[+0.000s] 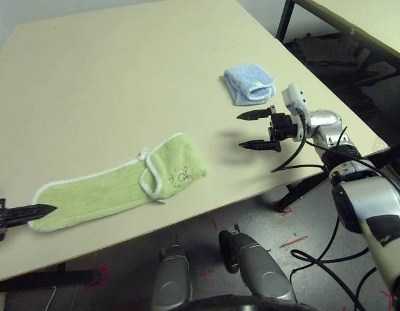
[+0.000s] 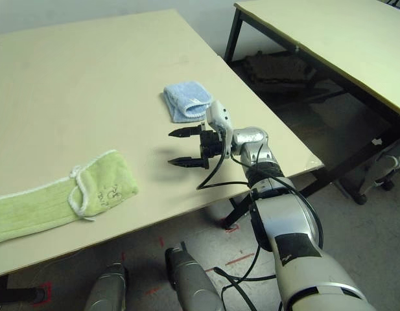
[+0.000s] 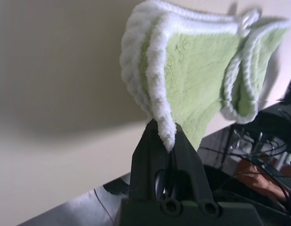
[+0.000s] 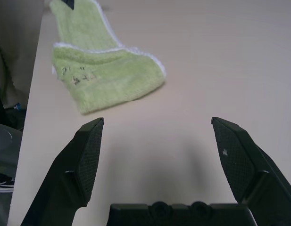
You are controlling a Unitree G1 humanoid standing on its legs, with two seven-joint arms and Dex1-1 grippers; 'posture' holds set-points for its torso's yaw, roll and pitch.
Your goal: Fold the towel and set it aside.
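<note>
**Green towel pinched at its left end, right gripper hanging open**

Starting from the left, our left gripper (image 1: 47, 209) has its jaws clamped on the white-stitched end of the light green towel (image 1: 115, 189). The towel lies stretched long and narrow near the front edge of the beige table (image 1: 122, 84), with its right end folded back over itself so the small dark logo (image 1: 181, 175) faces up. Further right and back there's a smaller light blue folded cloth (image 1: 249, 83), well apart from the towel. Just in front of that, our right gripper (image 1: 257, 130) hovers above the table pointing left, jaws wide and holding nothing.
</note>
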